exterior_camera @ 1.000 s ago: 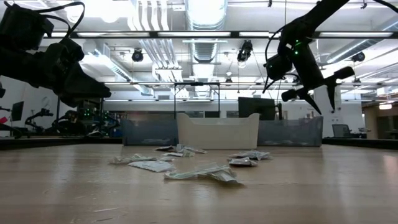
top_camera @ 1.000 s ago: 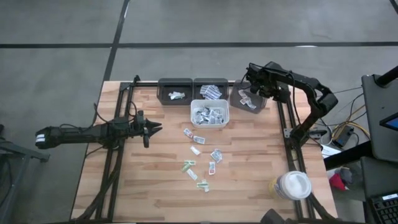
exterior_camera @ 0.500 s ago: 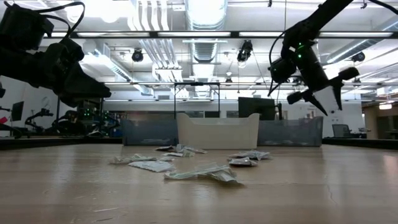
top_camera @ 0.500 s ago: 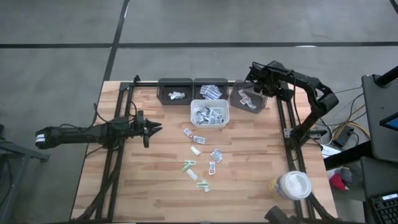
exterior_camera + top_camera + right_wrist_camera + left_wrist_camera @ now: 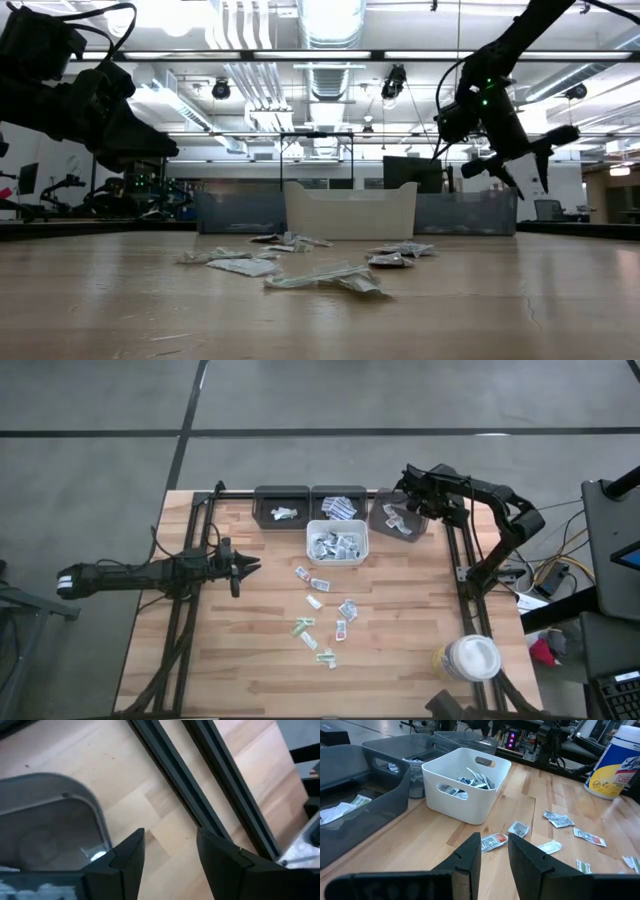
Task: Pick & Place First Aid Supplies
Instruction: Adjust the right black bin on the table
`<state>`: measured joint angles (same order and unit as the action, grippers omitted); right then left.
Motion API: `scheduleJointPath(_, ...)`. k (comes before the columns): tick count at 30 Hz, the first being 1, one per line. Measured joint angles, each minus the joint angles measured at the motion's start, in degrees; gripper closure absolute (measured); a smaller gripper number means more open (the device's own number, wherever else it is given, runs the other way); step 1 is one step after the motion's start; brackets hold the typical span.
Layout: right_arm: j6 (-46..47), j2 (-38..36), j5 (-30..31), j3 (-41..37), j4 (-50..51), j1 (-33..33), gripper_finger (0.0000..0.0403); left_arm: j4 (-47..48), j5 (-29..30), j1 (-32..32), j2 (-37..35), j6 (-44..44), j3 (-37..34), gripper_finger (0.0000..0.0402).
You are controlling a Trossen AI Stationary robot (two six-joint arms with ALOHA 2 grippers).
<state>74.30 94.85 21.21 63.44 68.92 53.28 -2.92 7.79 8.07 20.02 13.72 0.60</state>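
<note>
Right gripper hangs empty with fingers spread over bare table just right of the rightmost grey bin at the table's far side, so my next pick, the loose sachets scattered mid-table just in front of the white bin, lies toward the near edge and to its left. Left gripper, fingers slightly apart and holding nothing, waits beside that scatter and looks nearer; I can't pin any 1 sachet's long axis.

Loose sachets lie mid-table before a white bin, three grey bins ranged behind it.
</note>
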Motion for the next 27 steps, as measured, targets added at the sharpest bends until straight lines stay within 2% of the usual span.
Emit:
scheduleJointPath(14,-5.0,0.0,-0.1,2.1,-9.3,1.1,0.0232,0.0,0.0,0.0,0.0,0.2,0.0,0.0307)
scheduleJointPath(27,-7.3,-0.4,3.0,5.3,-9.2,1.2,0.0232,0.0,0.0,0.0,0.0,0.2,0.0,0.0307)
